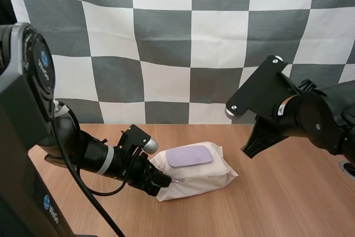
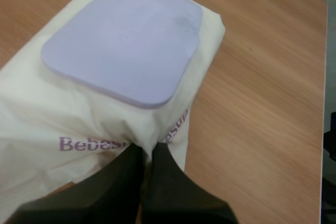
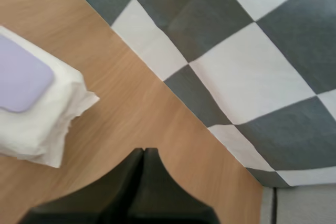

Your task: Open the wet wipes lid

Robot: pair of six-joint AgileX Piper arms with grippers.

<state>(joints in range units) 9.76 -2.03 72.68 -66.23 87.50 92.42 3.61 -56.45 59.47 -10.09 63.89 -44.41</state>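
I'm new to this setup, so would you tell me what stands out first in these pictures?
A white pack of wet wipes lies on the table, its lilac lid flat and closed. The left gripper pinches the wrapper at the pack's near-left end. The right gripper hangs shut above the tabletop to the pack's right, touching nothing.

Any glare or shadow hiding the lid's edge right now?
High view: lid evenly lit, no glare. Left wrist view: faint sheen on the lid, soft shadow beside the pack, lid edges plain against it. Right wrist view: table evenly lit.
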